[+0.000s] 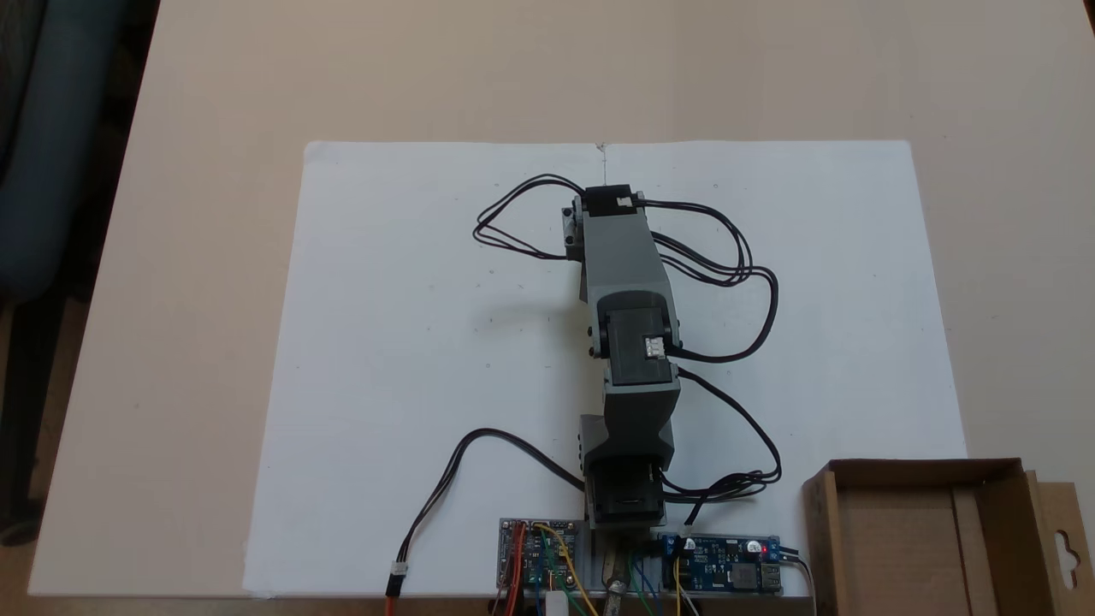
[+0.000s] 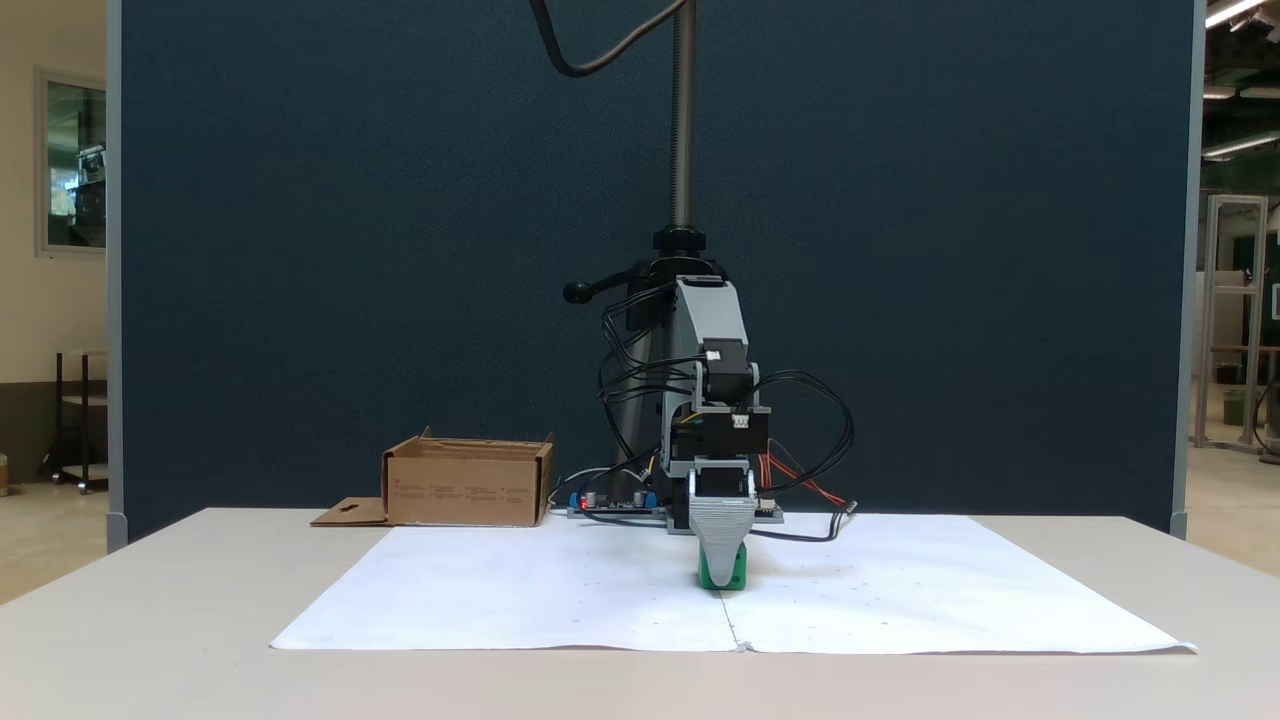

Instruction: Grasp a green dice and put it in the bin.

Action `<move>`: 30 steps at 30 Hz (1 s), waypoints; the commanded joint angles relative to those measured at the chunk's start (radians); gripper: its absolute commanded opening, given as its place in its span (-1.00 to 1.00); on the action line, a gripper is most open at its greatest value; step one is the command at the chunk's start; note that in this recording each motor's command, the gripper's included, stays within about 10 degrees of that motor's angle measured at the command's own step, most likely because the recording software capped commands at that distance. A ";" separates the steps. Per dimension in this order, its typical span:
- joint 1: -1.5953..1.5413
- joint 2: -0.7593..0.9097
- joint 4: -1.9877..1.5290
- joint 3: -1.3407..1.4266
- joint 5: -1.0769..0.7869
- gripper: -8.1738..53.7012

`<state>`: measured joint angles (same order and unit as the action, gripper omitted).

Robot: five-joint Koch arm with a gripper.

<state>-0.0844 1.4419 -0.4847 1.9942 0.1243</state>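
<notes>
- from the front, the shallow brown corrugated cardboard bin point(image 2: 468, 483) sat at the left, near the back of the table, its hang-hole flap lying flat beside it.
- a large white paper sheet point(image 2: 520, 590) covered the middle of the pale table point(image 2: 150, 640).
- at the centre, the grey gripper point(image 2: 722, 562) pointed straight down onto the small bright green dice point(image 2: 722, 575), which rested on the sheet, well apart from the bin.
- only one grey jaw face showed, so i could not tell whether the jaws had closed.
- the dice looked light, hard and smooth, likely slippery; i'd pinch two flat opposite faces, not the rounded corners.
</notes>
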 commanded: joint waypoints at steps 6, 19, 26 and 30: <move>-0.003 0.006 0.032 -0.006 0.051 0.52; 0.006 0.002 0.038 -0.006 0.048 0.52; 0.012 -0.005 0.037 -0.006 0.048 0.52; 0.012 -0.006 0.037 -0.005 0.048 0.52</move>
<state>-0.0782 1.4281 -0.4771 1.9911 0.1273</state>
